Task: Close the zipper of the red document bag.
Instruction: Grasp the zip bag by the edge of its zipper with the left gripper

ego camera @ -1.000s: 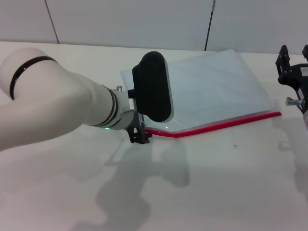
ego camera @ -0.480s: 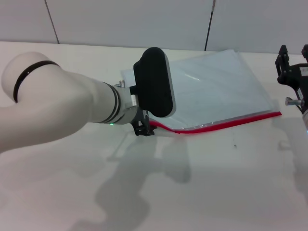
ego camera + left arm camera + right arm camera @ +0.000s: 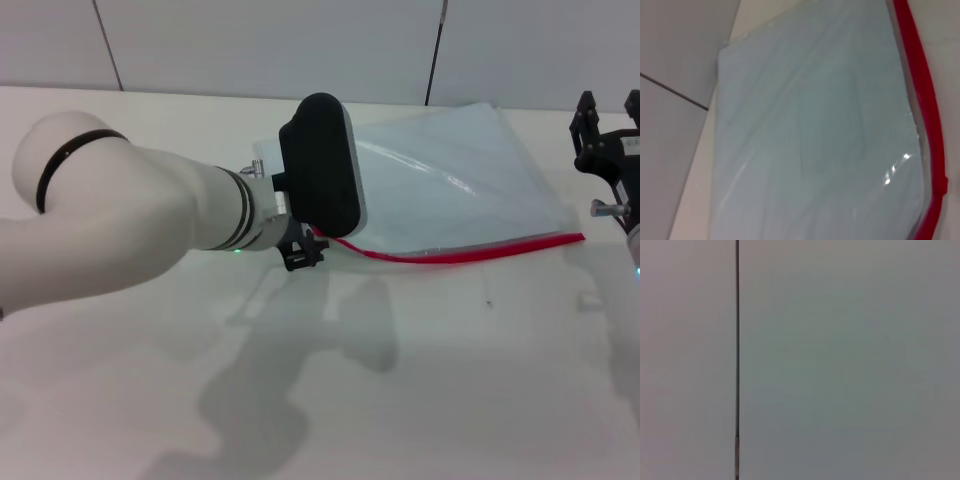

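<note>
The red document bag [image 3: 450, 180] lies flat on the white table, a pale translucent pouch with the zipper [image 3: 470, 252] as a red strip along its near edge. My left gripper [image 3: 303, 252] sits at the zipper's left end, closing on it, and that corner is pulled up off the table so the strip bows. Its black wrist housing hides the bag's left part. In the left wrist view the bag [image 3: 815, 140] fills the picture, with the zipper [image 3: 922, 85] along one side. My right gripper [image 3: 608, 105] hangs open at the far right, raised beside the bag's right corner and apart from it.
The white table [image 3: 400, 400] stretches toward me in front of the bag. A small dark speck lies right of centre. A grey panelled wall [image 3: 250, 45] stands behind the table, and it is all the right wrist view shows.
My left gripper has moved back and slightly right, taking the zipper's left end with it. The red strip now curves and the bag's near left corner has lifted. The right arm has stayed put.
</note>
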Controlling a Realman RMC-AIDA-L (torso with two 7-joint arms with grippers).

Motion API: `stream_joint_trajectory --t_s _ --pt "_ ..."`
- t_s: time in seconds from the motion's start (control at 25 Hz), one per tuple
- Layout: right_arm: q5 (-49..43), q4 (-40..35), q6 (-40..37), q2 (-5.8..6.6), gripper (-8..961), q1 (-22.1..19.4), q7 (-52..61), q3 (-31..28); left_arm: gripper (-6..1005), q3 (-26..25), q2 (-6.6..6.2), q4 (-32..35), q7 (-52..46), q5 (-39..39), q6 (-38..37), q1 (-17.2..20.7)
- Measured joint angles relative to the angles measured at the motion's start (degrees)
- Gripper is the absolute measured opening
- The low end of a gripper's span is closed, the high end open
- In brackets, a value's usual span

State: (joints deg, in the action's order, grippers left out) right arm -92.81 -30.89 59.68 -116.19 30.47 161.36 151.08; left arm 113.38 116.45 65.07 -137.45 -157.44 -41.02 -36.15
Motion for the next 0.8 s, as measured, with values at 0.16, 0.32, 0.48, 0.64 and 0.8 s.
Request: stream_joint_trajectory --t_s 0.16,0.32,0.48,0.64,0.8 --pt "0.0 0.0 0.0 0.07 527 0.0 0.0 0.0 496 0.6 0.00 -1.3 -0.7 0.2 2.1 -0.7" --pt "0.0 -0.1 0.0 0.08 527 0.0 0.0 0.0 490 0.7 0.00 -1.7 -1.5 0.3 3.5 -0.7" --pt "0.0 -0.1 0.0 0.09 527 0.0 0.0 0.0 429 0.7 0.00 -2.0 -2.1 0.2 5.0 -0.5" --pt "0.0 -0.1 0.0 0.09 526 0.0 0.0 0.0 331 0.7 0.00 -2.0 -3.2 -0.2 6.1 -0.1" --pt "0.0 -0.3 0.0 0.06 526 -0.1 0.0 0.0 179 0.7 0.00 -1.8 -4.0 -0.4 6.8 0.2"
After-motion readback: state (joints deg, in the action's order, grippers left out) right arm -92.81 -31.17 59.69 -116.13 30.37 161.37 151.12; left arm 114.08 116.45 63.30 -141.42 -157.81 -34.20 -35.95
